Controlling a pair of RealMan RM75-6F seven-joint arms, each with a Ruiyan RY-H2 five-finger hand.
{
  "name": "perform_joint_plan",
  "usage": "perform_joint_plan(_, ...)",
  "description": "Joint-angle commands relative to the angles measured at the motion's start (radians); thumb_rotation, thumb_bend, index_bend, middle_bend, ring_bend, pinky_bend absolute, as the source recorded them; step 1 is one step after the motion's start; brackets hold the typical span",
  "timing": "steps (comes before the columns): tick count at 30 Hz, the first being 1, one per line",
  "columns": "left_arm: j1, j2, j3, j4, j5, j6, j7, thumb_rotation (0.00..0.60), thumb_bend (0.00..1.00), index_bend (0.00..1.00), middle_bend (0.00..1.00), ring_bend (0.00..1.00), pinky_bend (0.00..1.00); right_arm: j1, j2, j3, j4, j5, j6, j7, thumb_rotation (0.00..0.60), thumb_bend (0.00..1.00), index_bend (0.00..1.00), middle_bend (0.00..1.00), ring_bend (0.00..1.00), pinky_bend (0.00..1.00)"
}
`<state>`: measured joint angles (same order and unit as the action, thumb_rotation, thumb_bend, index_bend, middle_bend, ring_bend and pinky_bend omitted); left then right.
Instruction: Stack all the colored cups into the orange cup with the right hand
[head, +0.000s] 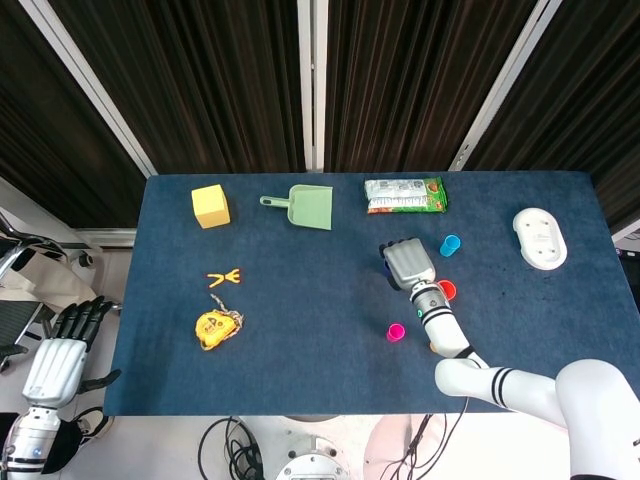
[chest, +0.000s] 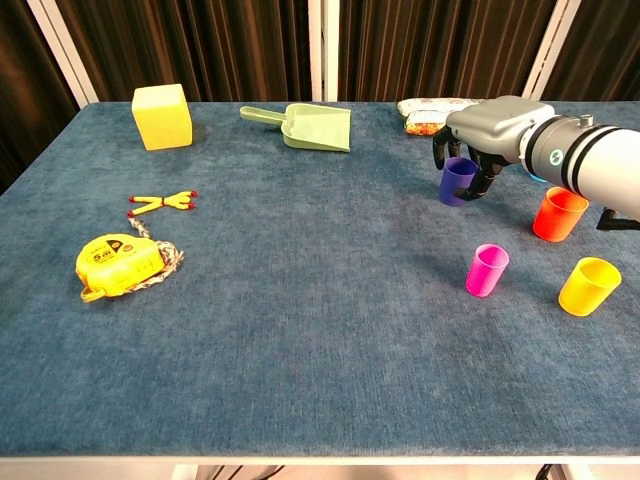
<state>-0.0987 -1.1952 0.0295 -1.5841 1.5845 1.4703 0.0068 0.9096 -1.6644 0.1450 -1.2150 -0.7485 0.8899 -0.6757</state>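
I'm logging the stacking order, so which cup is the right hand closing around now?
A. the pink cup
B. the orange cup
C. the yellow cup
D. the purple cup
D: in the chest view the right hand curls its fingers around the purple cup, while the other cups stand apart, untouched.
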Motion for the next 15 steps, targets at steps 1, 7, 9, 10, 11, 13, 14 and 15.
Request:
perform_joint_plan(1, 0.0, 0.001, 0.001, 0.0, 0.001, -0.001, -0.002, 0.6, 0.02, 0.02, 0.0, 0.0, 0.0, -0.002, -0.004, 0.0, 0.007, 0.002, 0.001, -0.002, 0.6, 0.27, 0.4, 0.39, 0.44, 0.45)
perform_joint_plan(7, 0.001, 0.0, 0.001, 0.001, 0.001, -0.001, -0.004, 0.6, 0.02, 0.02, 0.0, 0.0, 0.0, -0.011, -0.013, 0.004, 0.018, -0.013, 0.017, 0.005, 0.6, 0.29, 0.48, 0.44, 0.48, 0.49)
perform_joint_plan(9, 0.002, 0.001, 0.001, 0.0, 0.0, 0.0, -0.005, 0.6, 0.02, 0.02, 0.0, 0.0, 0.0, -0.014, -0.011, 0.006, 0.017, -0.02, 0.019, 0.009, 0.6, 0.3, 0.49, 0.44, 0.48, 0.49)
perform_joint_plan(10, 0.002, 0.001, 0.001, 0.0, 0.0, 0.0, -0.005, 0.6, 0.02, 0.02, 0.0, 0.0, 0.0, -0.015, -0.008, 0.007, 0.014, -0.023, 0.02, 0.011, 0.6, 0.3, 0.49, 0.44, 0.48, 0.5)
perform_joint_plan(11, 0.003, 0.002, 0.002, -0.001, 0.0, 0.0, -0.005, 0.6, 0.02, 0.02, 0.0, 0.0, 0.0, -0.017, -0.004, 0.008, 0.008, -0.026, 0.021, 0.014, 0.6, 0.3, 0.49, 0.44, 0.48, 0.5)
perform_joint_plan(13, 0.004, 0.003, 0.002, -0.003, 0.001, 0.002, -0.004, 0.6, 0.02, 0.02, 0.0, 0.0, 0.0, -0.022, 0.018, 0.01, -0.019, -0.04, 0.032, 0.016, 0.6, 0.3, 0.5, 0.44, 0.48, 0.5)
perform_joint_plan(14, 0.004, 0.004, 0.001, -0.003, 0.001, 0.003, -0.004, 0.6, 0.02, 0.02, 0.0, 0.0, 0.0, -0.026, 0.03, 0.01, -0.035, -0.046, 0.038, 0.017, 0.6, 0.3, 0.5, 0.44, 0.48, 0.5)
perform_joint_plan(15, 0.005, 0.004, 0.002, -0.004, 0.001, 0.004, -0.003, 0.6, 0.02, 0.02, 0.0, 0.0, 0.0, -0.032, 0.053, 0.011, -0.062, -0.056, 0.051, 0.019, 0.6, 0.3, 0.5, 0.44, 0.48, 0.5)
